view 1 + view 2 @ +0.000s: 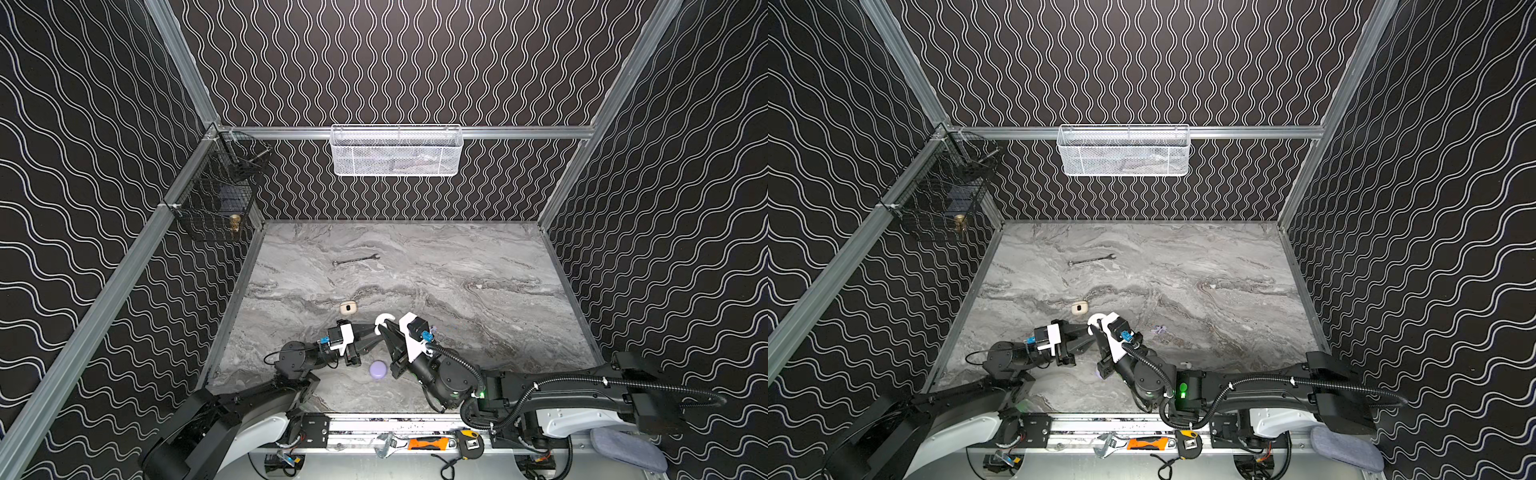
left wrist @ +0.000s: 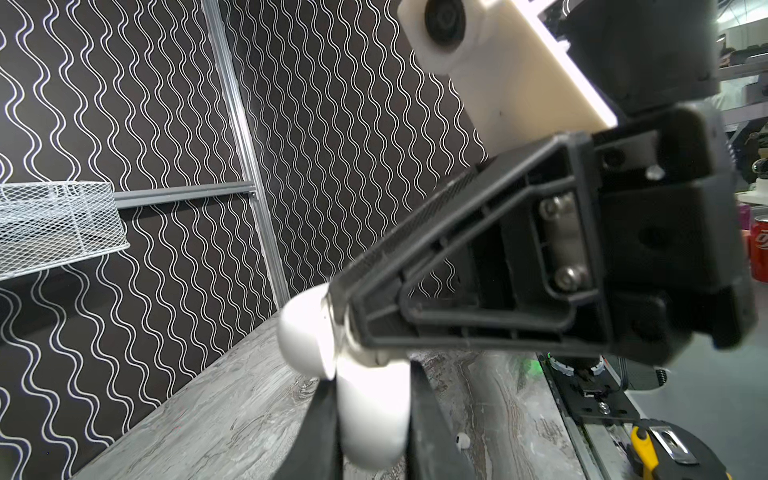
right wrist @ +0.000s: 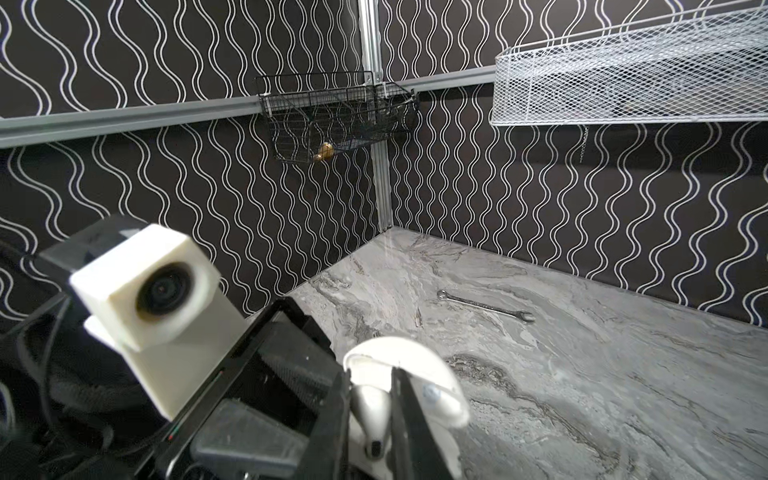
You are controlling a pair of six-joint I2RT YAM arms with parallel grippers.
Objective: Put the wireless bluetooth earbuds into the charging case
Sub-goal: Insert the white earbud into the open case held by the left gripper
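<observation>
Claws meet above the marbled worktop, near its front left part, both at one white charging case. The left claw is clamped on the body of this case, which sits between its two black fingers with the lid swung open. The right claw comes in from the opposite side and is closed on a white earbud. Its stem points back toward the wrist and its head lies at the mouth of the open case. Whether the head is seated in a socket cannot be told. In both top views the two sets of fingertips nearly touch at the case, which is held clear of the surface.

A cream case lies on the worktop just beyond the left claw, showing a dark slot. A lavender case, closed, rests nearer the front edge than both claws, between the two forearms. A pair of lavender earbuds lies near the right claw on its outer side. A loose white earbud lies nearer the front edge on that side, beside the right arm's elbow; the left wrist view shows it on the surface past the held case. A wrench lies well beyond both claws, toward the back wall.
</observation>
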